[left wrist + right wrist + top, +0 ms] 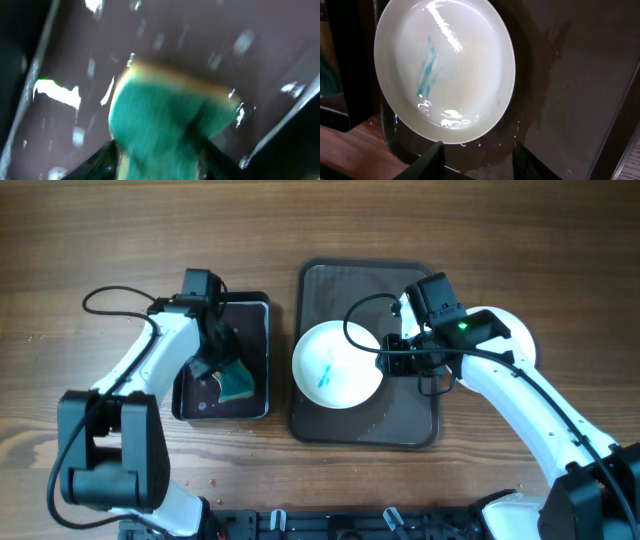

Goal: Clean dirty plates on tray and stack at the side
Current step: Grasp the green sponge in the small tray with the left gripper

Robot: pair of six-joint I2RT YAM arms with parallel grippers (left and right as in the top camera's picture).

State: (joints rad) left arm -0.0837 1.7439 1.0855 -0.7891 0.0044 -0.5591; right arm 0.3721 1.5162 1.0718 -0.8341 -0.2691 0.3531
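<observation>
The white plate is recorded lying flat on the left half of the dark tray. Its left rim is pushed out to, and slightly over, the tray's left edge. A teal smear is noted on the plate's inner face. A wet patch is seen on the tray floor beside it. The right half of the tray floor is left bare.

The right gripper is placed just beside the plate's right rim. Its fingers are spread apart and nothing is held.

A narrow strip of wooden table is left between the tray and the black bin. The green sponge is found in the bin, near its right wall, and is clamped by the left gripper. The left wrist view is blurred.
</observation>
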